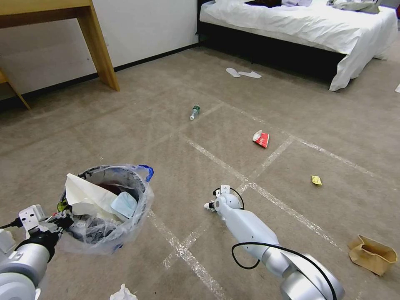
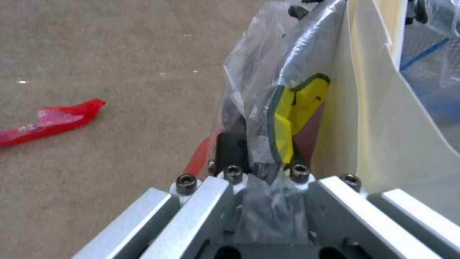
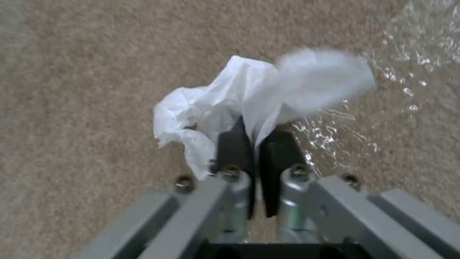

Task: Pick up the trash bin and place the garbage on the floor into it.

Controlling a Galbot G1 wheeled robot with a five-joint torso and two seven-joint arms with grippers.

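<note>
While the bin is kept off the floor, the left hand (image 1: 58, 221) at the lower left of the head view is clamped on the rim of the trash bin (image 1: 106, 208), its fingers (image 2: 230, 149) pinching the grey-and-yellow edge and the clear bag liner together. Gripped this way, the bin hangs with its mouth up and open, so that litter can be dropped in; a white paper sheet (image 1: 85, 196) and a light blue mask (image 1: 123, 205) already lie inside.

Near the lower centre, the right hand (image 1: 209, 205) is lowered to the floor (image 1: 125, 125) beside a tape line, and its fingers (image 3: 235, 144) are closed on a crumpled white tissue (image 3: 225, 104), pinched by a fold so that it can be lifted.

Farther out, more garbage is scattered: a small bottle (image 1: 194, 112), a red wrapper (image 1: 261, 138), a yellow scrap (image 1: 316, 180), a brown paper bag (image 1: 372, 254) at the lower right and another tissue (image 1: 122, 293) at the bottom edge. Much of the task is judged to be left.
</note>
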